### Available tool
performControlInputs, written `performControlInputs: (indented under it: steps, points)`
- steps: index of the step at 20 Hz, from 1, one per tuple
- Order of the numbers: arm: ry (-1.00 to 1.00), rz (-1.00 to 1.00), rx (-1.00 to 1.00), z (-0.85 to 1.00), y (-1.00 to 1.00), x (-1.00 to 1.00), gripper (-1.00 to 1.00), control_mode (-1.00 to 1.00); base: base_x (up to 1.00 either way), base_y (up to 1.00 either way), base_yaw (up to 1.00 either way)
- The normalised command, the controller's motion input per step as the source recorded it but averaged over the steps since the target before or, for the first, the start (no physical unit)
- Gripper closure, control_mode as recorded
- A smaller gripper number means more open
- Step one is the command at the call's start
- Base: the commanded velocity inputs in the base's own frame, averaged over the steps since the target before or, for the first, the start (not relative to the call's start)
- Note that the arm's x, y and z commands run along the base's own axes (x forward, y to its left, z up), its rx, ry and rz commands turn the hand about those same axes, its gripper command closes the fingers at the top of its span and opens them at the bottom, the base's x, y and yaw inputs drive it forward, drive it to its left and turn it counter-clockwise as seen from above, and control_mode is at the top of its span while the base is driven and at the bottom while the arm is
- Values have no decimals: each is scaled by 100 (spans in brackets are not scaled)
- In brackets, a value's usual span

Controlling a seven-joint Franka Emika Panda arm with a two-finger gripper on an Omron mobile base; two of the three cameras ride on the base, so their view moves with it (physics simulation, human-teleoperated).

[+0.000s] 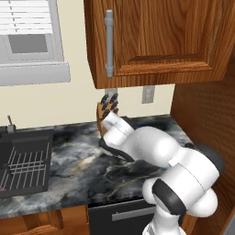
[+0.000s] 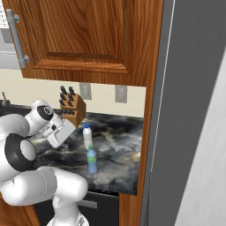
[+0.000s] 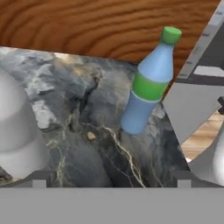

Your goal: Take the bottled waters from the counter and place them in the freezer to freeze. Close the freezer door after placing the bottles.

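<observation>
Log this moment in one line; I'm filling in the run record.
stage: approaching bottles | gripper: near white bottle, jaw state unclear | green-capped bottle: upright on counter | both bottles unfrozen

arm: white Franka, folded low, elbow bent, forearm reaching forward and down | wrist: tilted, rolled to one side | gripper [image 2: 66, 140]: hangs low at the forearm's end | fingers: tips barely visible, spread unclear

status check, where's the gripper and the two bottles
Gripper low over the counter, left of both bottles, holding nothing. White bottle and blue-green bottle upright on counter, untouched. Knife block behind.
</observation>
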Motion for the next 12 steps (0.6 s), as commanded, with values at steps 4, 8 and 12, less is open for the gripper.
performControlInputs:
  steps: [4, 8, 12]
  points:
    - [-28, 0, -8, -22, 6, 0, -100, -100, 0, 0, 0]
    - [-9, 17, -15, 0, 0, 10, -100, -100, 0, 0, 0]
    - [0, 7, -18, 6, 0, 0, -100, -100, 0, 0, 0]
